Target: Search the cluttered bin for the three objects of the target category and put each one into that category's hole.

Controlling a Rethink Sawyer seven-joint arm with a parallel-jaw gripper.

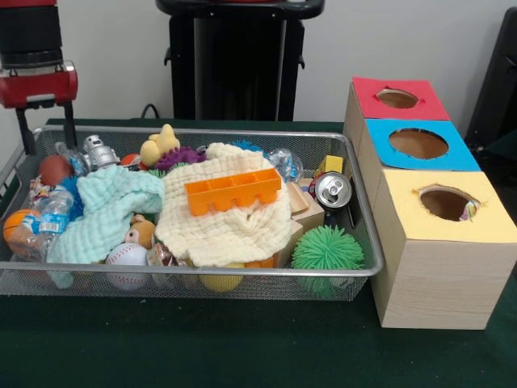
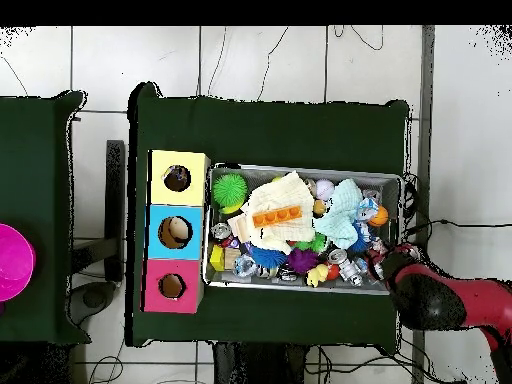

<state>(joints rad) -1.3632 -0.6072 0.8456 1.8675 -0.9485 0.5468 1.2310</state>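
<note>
A wire bin [image 1: 359, 273] [image 2: 304, 170] holds a heap of clutter. On top lie a cream cloth [image 1: 230, 218] [image 2: 287, 198] carrying an orange ice tray [image 1: 233, 190] [image 2: 277, 215], and a mint cloth [image 1: 109, 206] [image 2: 343, 212]. Around them sit a green spiky ball [image 1: 326, 249] [image 2: 230, 188], a soda can [image 1: 333, 190], a baseball [image 1: 127, 257], a yellow duck [image 1: 159, 145] and a small plastic bottle [image 1: 53, 212]. My gripper [image 1: 48, 139] hangs open and empty over the bin's far left corner. In the overhead view the arm [image 2: 428, 298] hides it.
Beside the bin stand three wooden boxes in a row, each with a round hole: red top [image 1: 420, 108] [image 2: 155, 287], blue top [image 1: 392, 153] [image 2: 158, 232], yellow top [image 1: 493, 218] [image 2: 162, 178]. A pink round object [image 2: 14, 262] lies on a separate table.
</note>
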